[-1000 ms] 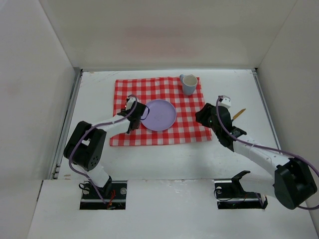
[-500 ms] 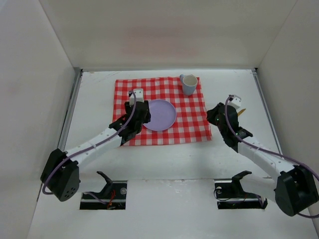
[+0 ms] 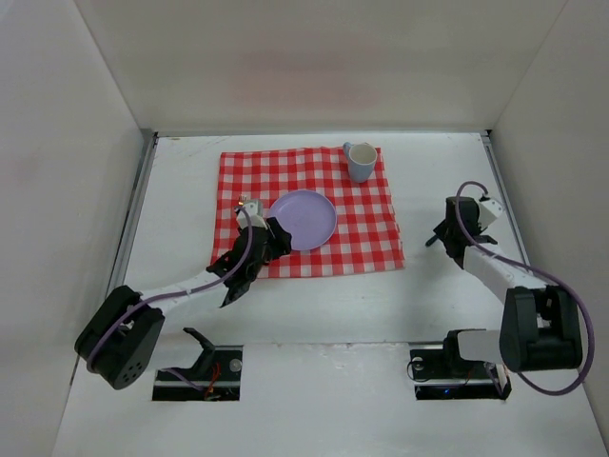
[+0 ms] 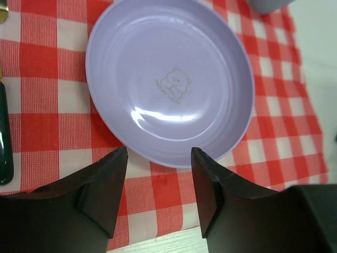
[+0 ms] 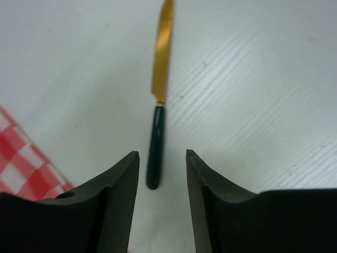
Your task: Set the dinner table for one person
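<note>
Right pincer (image 5: 161,154), jaws apart and empty, faces the knife (image 5: 159,95) on the tabletop (image 5: 263,79): handle nearest, blade pointing straight away.

The cloth (image 3: 366,243) is red-and-white checked, the plate (image 3: 304,219) lilac with a faint bear outline, the mug (image 3: 360,162) grey-blue, the knife (image 5: 160,89) gold-bladed and dark-green-handled, the dinner table (image 3: 190,171) white.
</note>
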Robot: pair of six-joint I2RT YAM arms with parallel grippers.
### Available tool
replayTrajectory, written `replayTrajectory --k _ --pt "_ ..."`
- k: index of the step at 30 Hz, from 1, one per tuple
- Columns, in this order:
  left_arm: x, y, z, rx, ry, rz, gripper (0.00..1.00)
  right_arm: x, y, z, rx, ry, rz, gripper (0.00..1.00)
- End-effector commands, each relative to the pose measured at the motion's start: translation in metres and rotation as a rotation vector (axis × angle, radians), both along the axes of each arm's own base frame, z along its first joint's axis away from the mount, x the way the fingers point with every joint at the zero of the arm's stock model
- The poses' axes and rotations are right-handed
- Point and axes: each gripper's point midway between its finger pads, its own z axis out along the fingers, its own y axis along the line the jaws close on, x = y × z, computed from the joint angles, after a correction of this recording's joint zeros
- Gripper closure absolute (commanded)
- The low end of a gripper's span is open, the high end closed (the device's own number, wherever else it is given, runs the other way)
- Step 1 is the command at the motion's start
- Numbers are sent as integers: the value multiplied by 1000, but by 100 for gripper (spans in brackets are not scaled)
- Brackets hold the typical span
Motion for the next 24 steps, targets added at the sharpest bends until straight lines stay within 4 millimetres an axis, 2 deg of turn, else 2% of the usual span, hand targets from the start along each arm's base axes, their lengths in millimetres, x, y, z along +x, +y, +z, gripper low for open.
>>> replayTrajectory --k 1,8,11,17,24 --pt "8 -10 48 -194 -134 -11 51 11 -14 4 -28 24 -35 53" --pt "-2 -7 71 -230 -203 -29 49 29 -12 -8 -35 79 8 52" --pt "-3 -7 72 -232 -206 -29 49 32 -10 -10 -42 79 30 52" --pt "-1 -8 70 -238 -211 -30 49 38 1 -30 -14 139 78 54" --pt "-4 12 87 -274 -296 36 49 47 9 -39 15 160 113 57"
